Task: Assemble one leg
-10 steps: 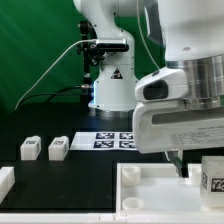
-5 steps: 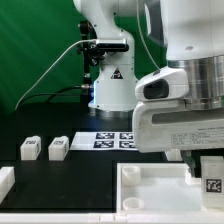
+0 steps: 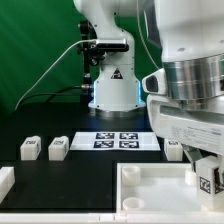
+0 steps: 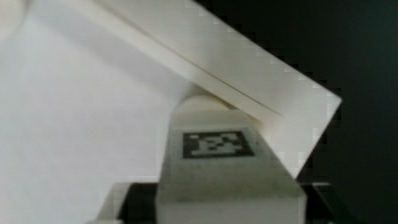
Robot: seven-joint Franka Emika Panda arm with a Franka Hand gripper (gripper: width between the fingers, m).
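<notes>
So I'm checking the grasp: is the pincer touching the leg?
Touching. In the wrist view the leg sits clamped between the pincer fingers, and the exterior view shows the tagged block held at the fingertips above the tray.

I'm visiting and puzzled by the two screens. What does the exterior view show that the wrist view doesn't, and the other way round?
Only the exterior view shows the robot's base, two loose legs on the black table, the marker board, and another leg behind the arm. Only the wrist view shows, close up, the tag on the held leg against the tray's corner. Both show that leg in the fingers and the white tray.
</notes>
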